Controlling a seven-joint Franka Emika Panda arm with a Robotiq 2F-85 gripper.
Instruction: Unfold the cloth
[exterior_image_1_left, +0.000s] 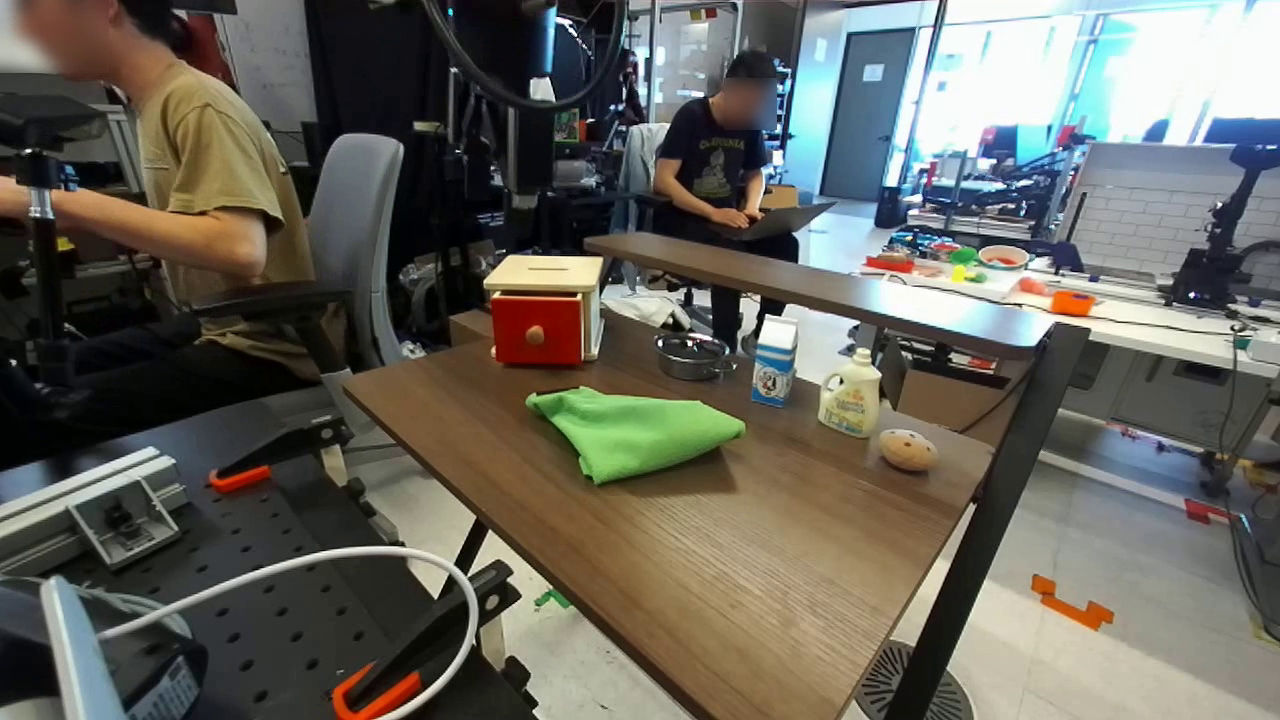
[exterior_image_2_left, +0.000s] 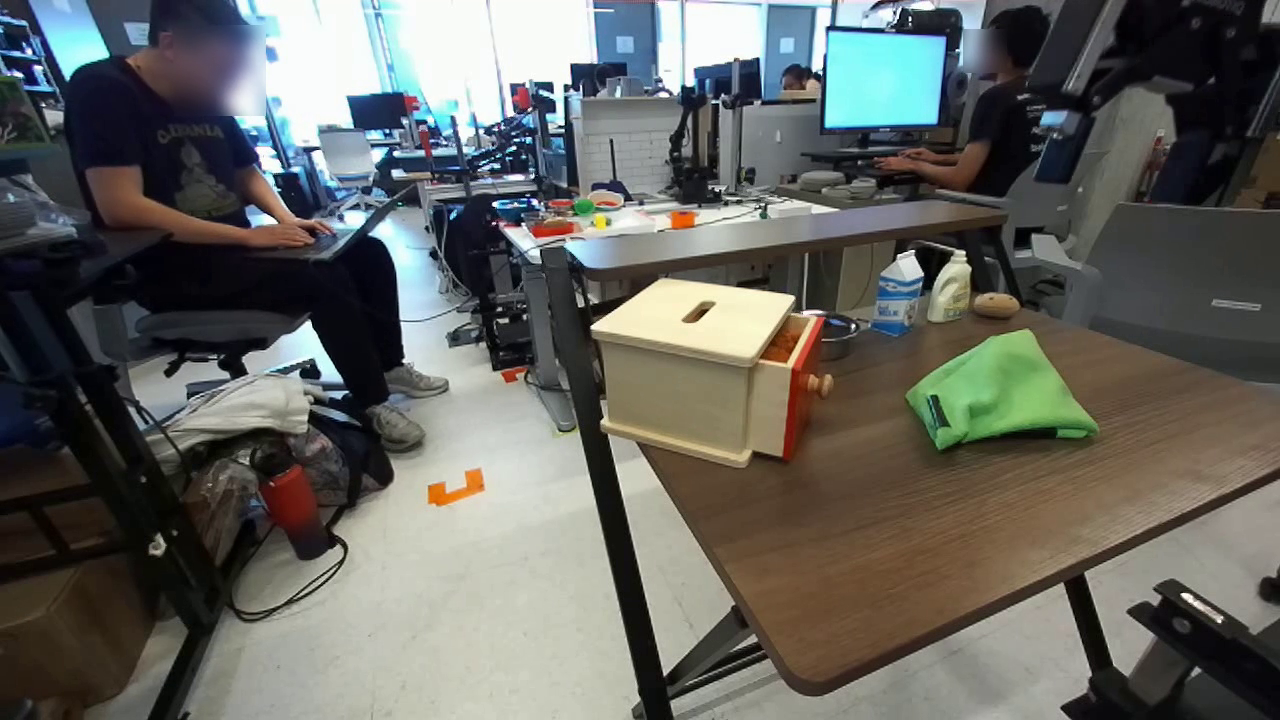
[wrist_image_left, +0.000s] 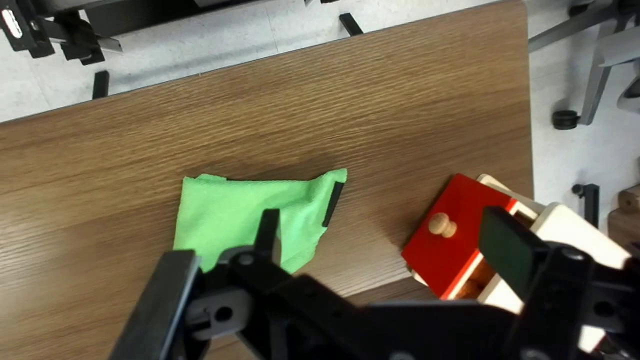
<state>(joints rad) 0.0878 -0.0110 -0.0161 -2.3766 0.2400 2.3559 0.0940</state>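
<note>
In an exterior view, the green cloth (exterior_image_1_left: 640, 432) lies folded on the tabletop (exterior_image_1_left: 770, 560), with the box (exterior_image_1_left: 545, 312) beyond it at left and the carton (exterior_image_1_left: 774, 362) and bottle (exterior_image_1_left: 851, 397) at right. In the wrist view, the pincer (wrist_image_left: 385, 235) stands spread wide.

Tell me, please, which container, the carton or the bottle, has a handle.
The cream bottle has one at its side, while the milk carton shows none.
</note>
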